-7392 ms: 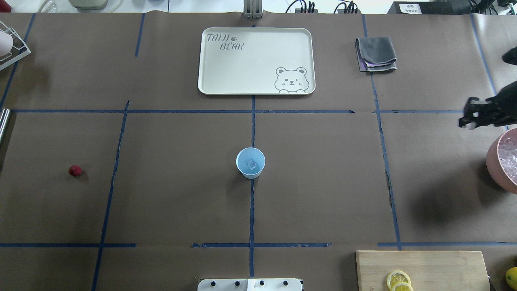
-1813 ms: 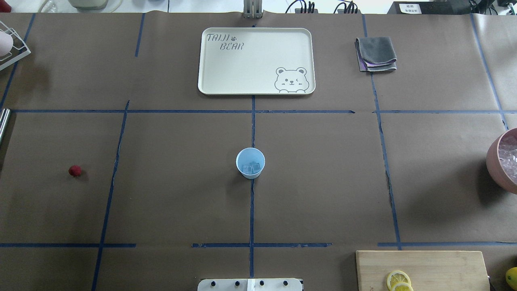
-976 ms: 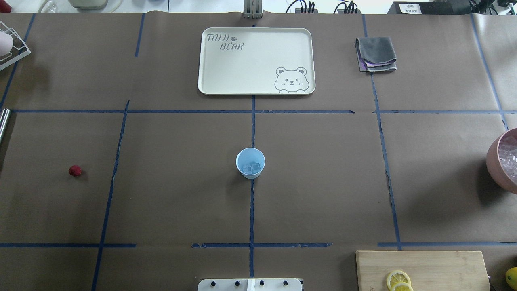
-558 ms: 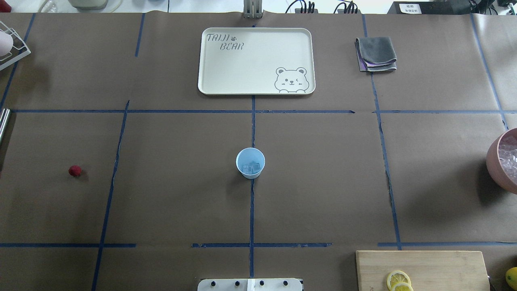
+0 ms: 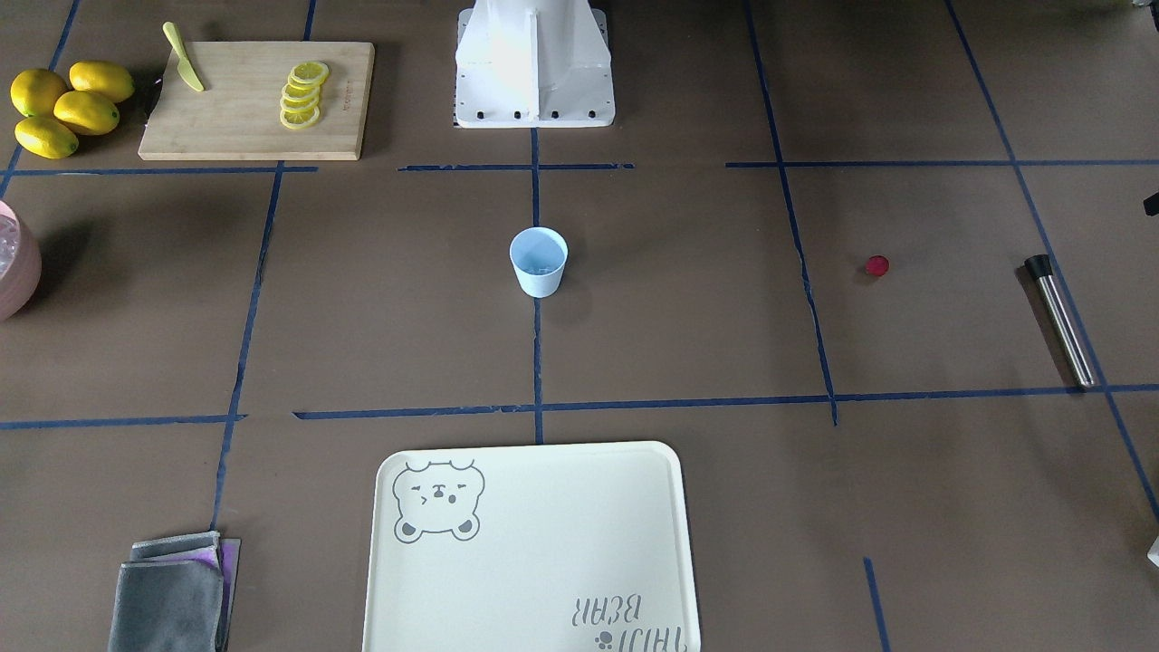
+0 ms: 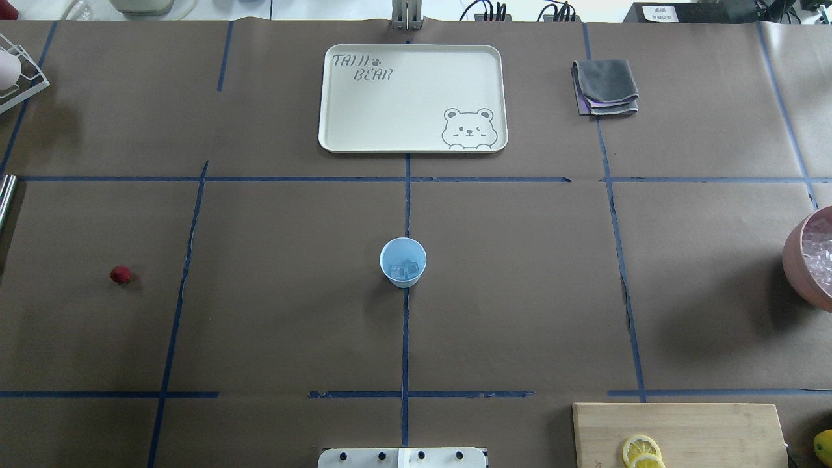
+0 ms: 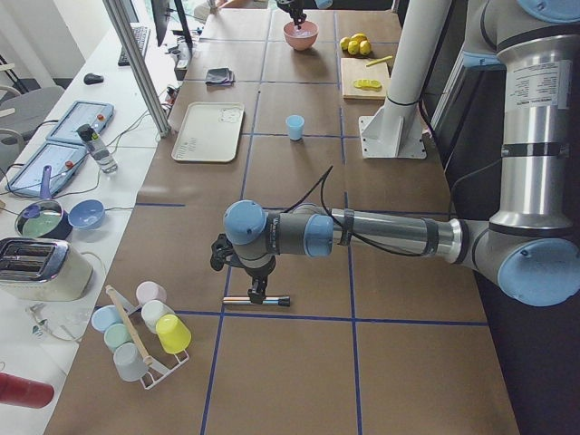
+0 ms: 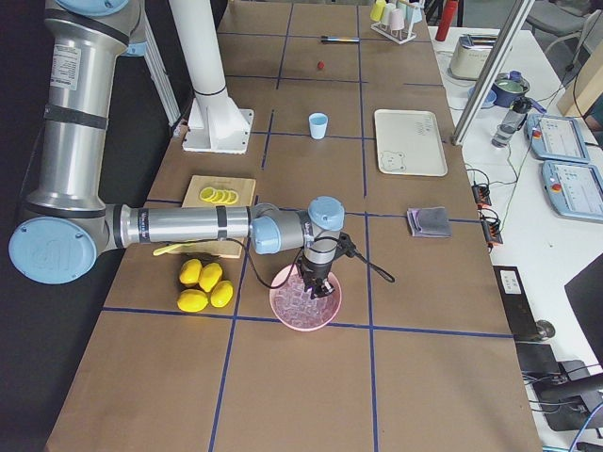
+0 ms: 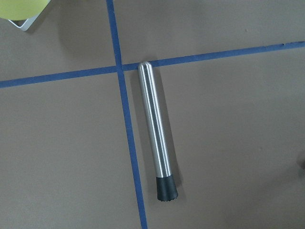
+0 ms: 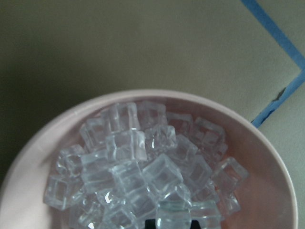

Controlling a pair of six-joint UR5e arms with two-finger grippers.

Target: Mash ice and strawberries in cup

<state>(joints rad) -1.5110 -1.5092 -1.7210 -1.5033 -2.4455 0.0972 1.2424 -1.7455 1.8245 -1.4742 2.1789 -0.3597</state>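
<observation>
1. At the far left, the left gripper (image 7: 258,290) hangs high above the steel muddler (image 9: 156,131), which lies flat on the table (image 6: 520,292). No view shows its fingers closely, so we cannot tell how wide they stand.
2. The strawberry (image 6: 120,275) sits on the table left of centre, well apart from the cup. We judge that it has yet to go in.
3. The cup (image 6: 403,262) stands upright at the centre with a few pieces of ice (image 6: 406,268) inside. Mashing looks not yet begun.
4. At the right, the right gripper (image 8: 314,285) is low over the pink bowl (image 6: 806,260) of cubes (image 10: 138,157). It very likely grips one.
5. The overhead view shows neither arm. The side views show both, and the wrist views show the muddler and the cubes up close.
</observation>
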